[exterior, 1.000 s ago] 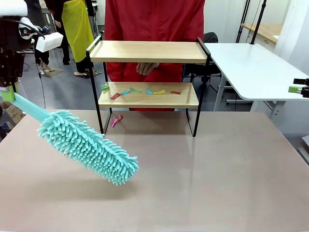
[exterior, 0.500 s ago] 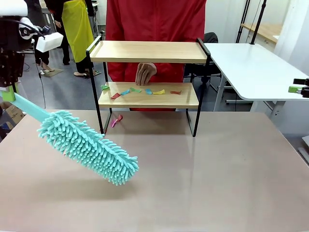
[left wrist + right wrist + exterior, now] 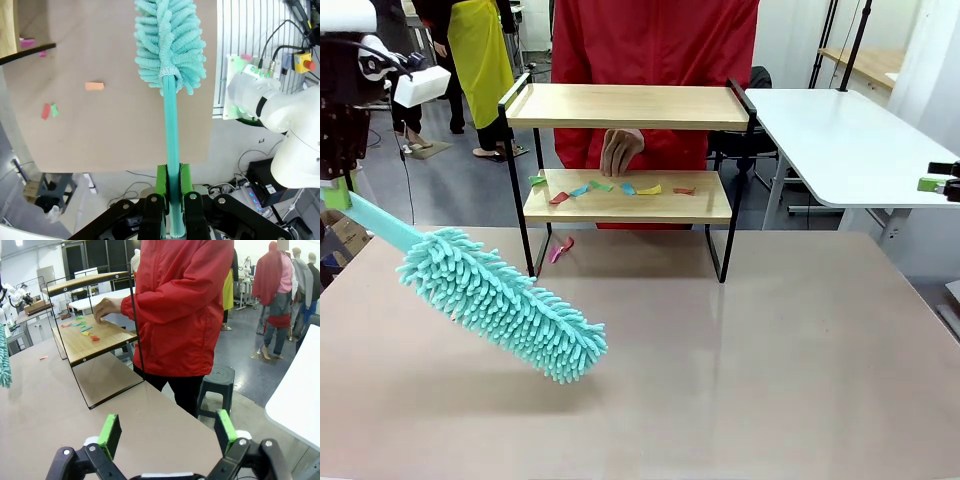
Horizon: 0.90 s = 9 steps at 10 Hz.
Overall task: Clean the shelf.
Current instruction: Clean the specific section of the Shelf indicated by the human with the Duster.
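Note:
The shelf (image 3: 625,106) stands at the table's far side, with several coloured paper scraps (image 3: 610,188) on its lower board. A person's hand (image 3: 618,151) hangs fingers-down just above those scraps. My left gripper (image 3: 335,192) is at the far left, shut on the teal handle of a fluffy teal duster (image 3: 505,300), whose head slants down over the table. In the left wrist view the left gripper (image 3: 172,186) clamps the handle, and the duster head (image 3: 170,45) points away. My right gripper (image 3: 167,435) is open with nothing in it, off to the shelf's (image 3: 95,340) right end.
Pink scraps (image 3: 560,250) lie on the table under the shelf; an orange scrap (image 3: 94,86) and a red and green one (image 3: 48,110) lie nearby. The person in a red jacket (image 3: 185,305) stands behind the shelf. A white table (image 3: 840,140) is at the right, a stool (image 3: 220,380) behind.
The person's hand has turned fingers-down toward the lower board, and the person has shifted slightly right. Neither arm nor the duster has moved.

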Each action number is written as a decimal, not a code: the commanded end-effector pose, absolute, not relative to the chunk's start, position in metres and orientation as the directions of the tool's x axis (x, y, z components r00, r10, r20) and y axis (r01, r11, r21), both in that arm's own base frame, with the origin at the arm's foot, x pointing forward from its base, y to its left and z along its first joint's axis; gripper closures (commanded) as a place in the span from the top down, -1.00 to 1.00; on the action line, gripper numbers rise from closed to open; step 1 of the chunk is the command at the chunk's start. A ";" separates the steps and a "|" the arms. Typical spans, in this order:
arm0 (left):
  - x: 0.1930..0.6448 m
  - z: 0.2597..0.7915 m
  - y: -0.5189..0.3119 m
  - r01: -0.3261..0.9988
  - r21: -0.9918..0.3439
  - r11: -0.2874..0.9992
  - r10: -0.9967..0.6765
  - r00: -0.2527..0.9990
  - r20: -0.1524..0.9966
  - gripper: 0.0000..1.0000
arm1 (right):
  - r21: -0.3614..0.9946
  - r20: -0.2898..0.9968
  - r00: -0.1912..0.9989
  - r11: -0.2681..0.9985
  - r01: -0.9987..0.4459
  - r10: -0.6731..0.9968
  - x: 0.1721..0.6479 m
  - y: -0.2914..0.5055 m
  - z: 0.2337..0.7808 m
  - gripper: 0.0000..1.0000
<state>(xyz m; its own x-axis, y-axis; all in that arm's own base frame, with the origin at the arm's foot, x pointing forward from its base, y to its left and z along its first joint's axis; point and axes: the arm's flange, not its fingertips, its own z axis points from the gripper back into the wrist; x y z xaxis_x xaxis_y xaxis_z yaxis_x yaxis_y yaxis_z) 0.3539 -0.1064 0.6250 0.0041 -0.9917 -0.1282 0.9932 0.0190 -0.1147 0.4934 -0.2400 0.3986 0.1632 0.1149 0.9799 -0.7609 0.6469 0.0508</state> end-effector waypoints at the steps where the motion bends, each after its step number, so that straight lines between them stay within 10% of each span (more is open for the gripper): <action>1: 0.354 0.629 -0.106 0.993 -0.120 0.018 -0.992 0.002 -0.129 -0.74 | 0.047 0.980 0.160 0.647 -0.761 0.117 0.494 -0.238 0.401 1.00; 9: 0.354 0.625 -0.106 0.993 -0.115 0.019 -0.992 0.004 -0.128 -0.74 | 0.047 0.980 0.160 0.647 -0.761 0.117 0.494 -0.238 0.401 1.00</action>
<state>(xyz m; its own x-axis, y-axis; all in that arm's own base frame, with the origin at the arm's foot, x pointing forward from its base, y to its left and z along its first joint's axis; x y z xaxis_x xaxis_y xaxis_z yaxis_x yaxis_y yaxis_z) 0.3540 -0.1064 0.6247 0.0041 -0.9917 -0.1284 0.9932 0.0190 -0.1152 0.4934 -0.2400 0.3986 0.1631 0.1149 0.9799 -0.7609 0.6469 0.0508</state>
